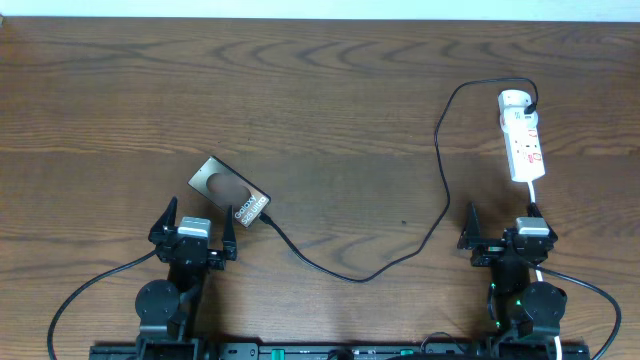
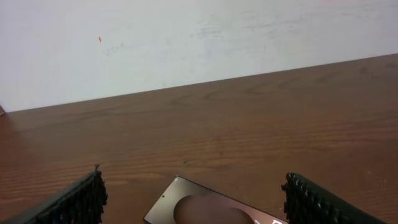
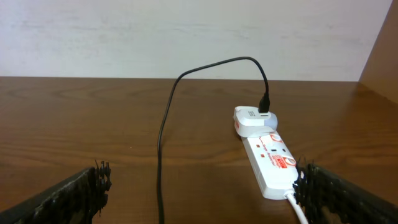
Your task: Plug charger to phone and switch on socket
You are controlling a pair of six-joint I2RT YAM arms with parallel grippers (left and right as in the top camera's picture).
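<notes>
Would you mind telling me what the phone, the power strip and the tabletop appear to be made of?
The phone looks like glossy bronze-brown glass or polished metal; it mirrors a dark oval. The power strip seems moulded white plastic, smooth with slight sheen. The tabletop looks like dark wood or wood-grain laminate, judging by its streaks.

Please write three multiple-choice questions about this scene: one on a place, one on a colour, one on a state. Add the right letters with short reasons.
1. The flat glossy bronze-brown phone lies: A) lifted in the air; B) ahead of the left pincer; C) beside the right pincer.
2. The long thin cable is: A) white; B) red; C) black.
3. The right pincer and the left one are: A) open, empty; B) shut on the cable; C) shut on the phone.
B: overhead shows it there. C: plainly black. A: fingers spread wide in both wrist views.
</notes>
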